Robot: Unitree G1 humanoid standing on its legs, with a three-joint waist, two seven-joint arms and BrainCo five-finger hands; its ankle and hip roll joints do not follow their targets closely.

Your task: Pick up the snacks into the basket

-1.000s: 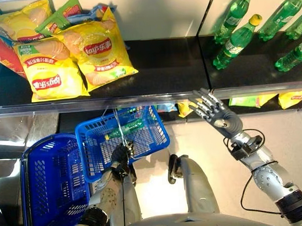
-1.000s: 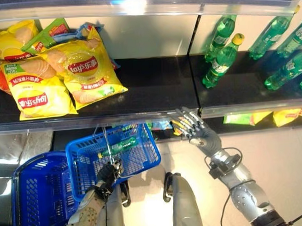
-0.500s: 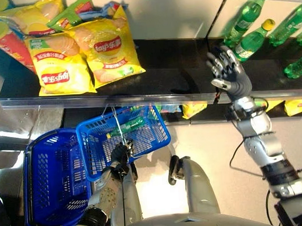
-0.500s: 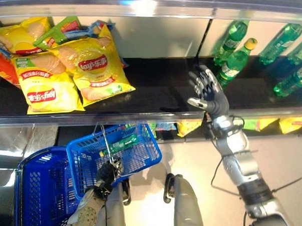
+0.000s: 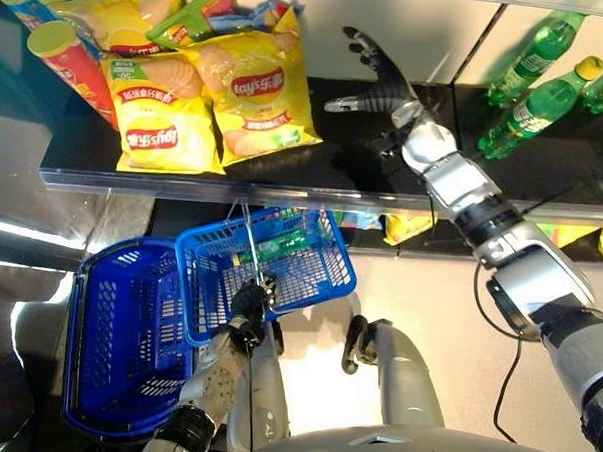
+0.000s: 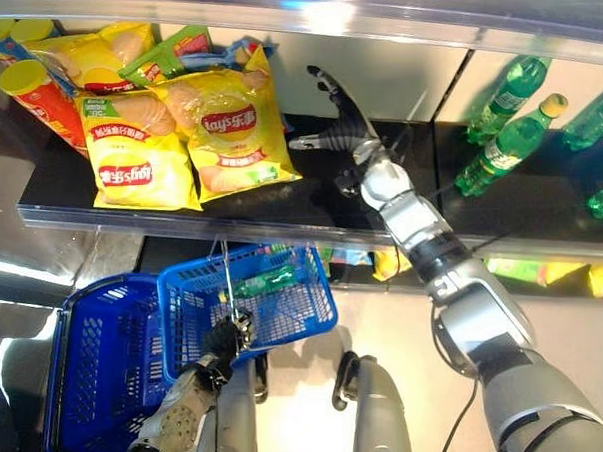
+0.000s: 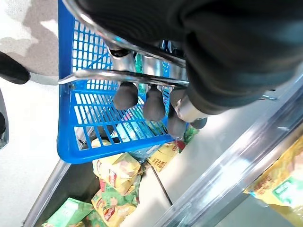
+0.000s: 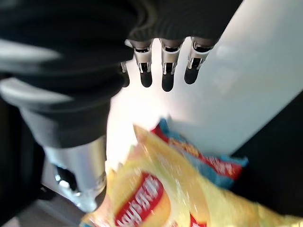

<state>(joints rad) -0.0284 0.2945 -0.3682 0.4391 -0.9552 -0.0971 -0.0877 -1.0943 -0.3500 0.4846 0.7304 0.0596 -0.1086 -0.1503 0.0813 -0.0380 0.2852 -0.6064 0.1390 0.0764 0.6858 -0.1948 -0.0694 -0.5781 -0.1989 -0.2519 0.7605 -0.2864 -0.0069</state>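
Reaching leftward since earlier, right hand [image 5: 377,83] hovers spread beside chip bag [image 5: 256,93].

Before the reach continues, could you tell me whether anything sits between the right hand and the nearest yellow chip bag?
Nothing visible does. The right hand is open above bare dark shelf, beside the yellow chip bag, not touching it.

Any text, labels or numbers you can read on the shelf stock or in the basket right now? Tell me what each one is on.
No text is clear enough to quote with confidence.
Right yellow chip bag: red round logo with print, too small.
Left yellow chip bag: red logo, green strip of characters, too small.
Red tube can: print blurred.
Green bottles: label bands, unreadable.
Bottle in the basket: label unreadable.
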